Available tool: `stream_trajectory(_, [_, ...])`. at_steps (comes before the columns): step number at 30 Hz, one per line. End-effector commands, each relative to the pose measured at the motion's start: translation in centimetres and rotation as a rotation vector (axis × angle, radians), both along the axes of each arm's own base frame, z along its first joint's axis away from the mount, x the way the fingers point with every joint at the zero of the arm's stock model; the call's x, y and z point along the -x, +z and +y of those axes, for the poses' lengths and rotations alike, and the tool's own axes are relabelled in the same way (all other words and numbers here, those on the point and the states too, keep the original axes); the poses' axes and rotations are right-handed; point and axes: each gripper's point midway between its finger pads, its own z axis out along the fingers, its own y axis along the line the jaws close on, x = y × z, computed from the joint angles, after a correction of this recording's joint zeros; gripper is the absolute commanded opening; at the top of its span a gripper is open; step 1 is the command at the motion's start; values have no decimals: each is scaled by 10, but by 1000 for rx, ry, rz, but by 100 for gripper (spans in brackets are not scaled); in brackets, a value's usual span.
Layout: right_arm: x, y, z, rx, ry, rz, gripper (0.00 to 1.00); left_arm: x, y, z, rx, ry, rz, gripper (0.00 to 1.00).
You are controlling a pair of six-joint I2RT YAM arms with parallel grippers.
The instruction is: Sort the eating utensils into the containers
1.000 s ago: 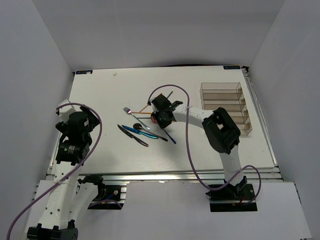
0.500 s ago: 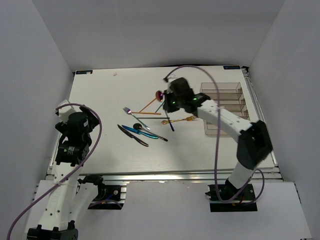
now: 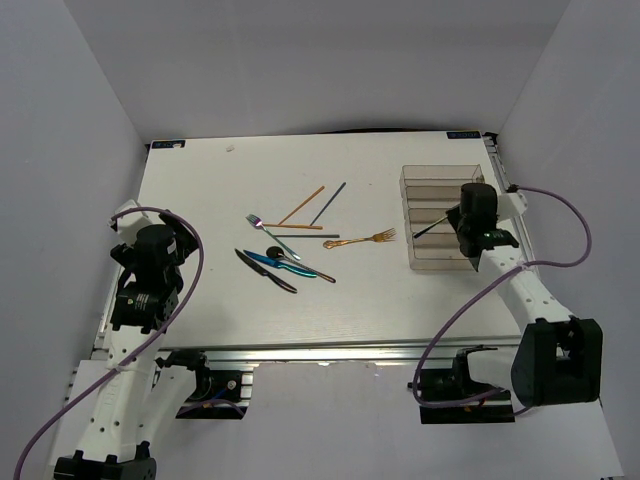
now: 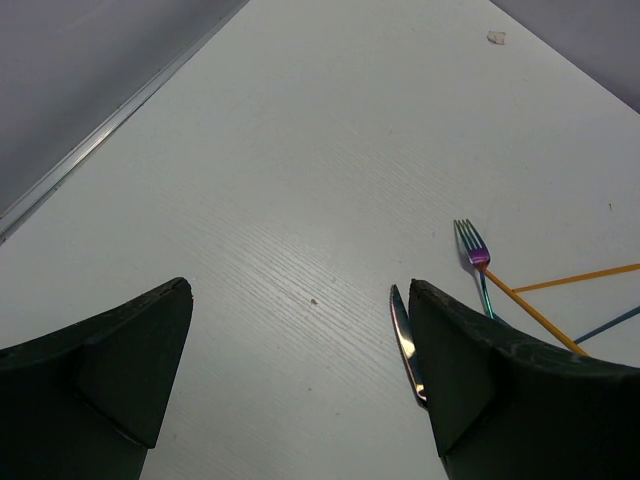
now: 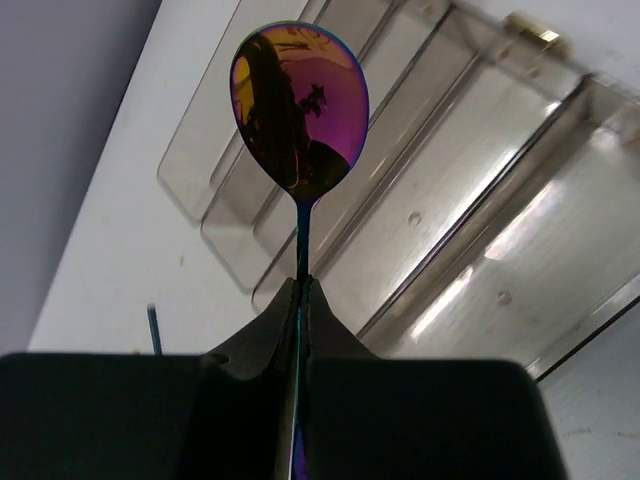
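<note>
holding purple spoon [image 5: 298,105] over clear tray [image 5: 420,225], right gripper [image 5: 300,287] clamped on its handle, left gripper [image 4: 300,290] spread wide

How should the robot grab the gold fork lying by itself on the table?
Grip the gold fork at the middle of its thin handle, coming straight down from above and closing across it. It lies flat on the table, so no side gets under it, and its middle is free, while the handle's tip ends near a dark chopstick.
</note>
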Motion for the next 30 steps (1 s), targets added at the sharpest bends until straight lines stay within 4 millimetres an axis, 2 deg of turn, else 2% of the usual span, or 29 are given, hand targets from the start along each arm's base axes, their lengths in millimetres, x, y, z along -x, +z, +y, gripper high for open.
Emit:
stream_trajectory(1, [-10,18,-50,-69,-313,-90,0,0,-1,-1,2,-9,-7,98])
stream_trajectory(4, [-5,-7,-67,-61,-376,-10,0,0,-1,-2,4,-12,-10,98])
stream_trajectory(7, [1,-19,-74,-71,-394,18,0,-1,0,-2,4,-13,-10,98])
stream_trajectory(11, [8,-37,-74,-82,-403,25,0,-3,-3,-4,4,-23,-1,98])
stream_trajectory(20, [18,-58,-68,-137,-406,49,2,-2,-3,-4,5,-22,0,98])
stream_trajectory(21, [20,-61,-67,-139,-396,51,13,-2,-3,-4,5,-22,0,98])
stream_trajectory(22, [18,-60,-66,-143,-391,43,19,-3,-3,-3,4,-23,0,98])
stream_trajectory(24, [20,-60,-64,-148,-383,48,36,-3,-4,-4,5,-27,4,98])
stream_trajectory(28, [23,-50,-63,-158,-372,18,36,-3,-3,-4,6,-27,4,98])
stream_trajectory(29, [22,-43,-61,-169,-358,-9,40,-3,-3,-4,5,-26,1,98])
stream_trajectory(30, [22,-40,-61,-165,-352,-13,54,-3,-3,-4,5,-26,2,98])
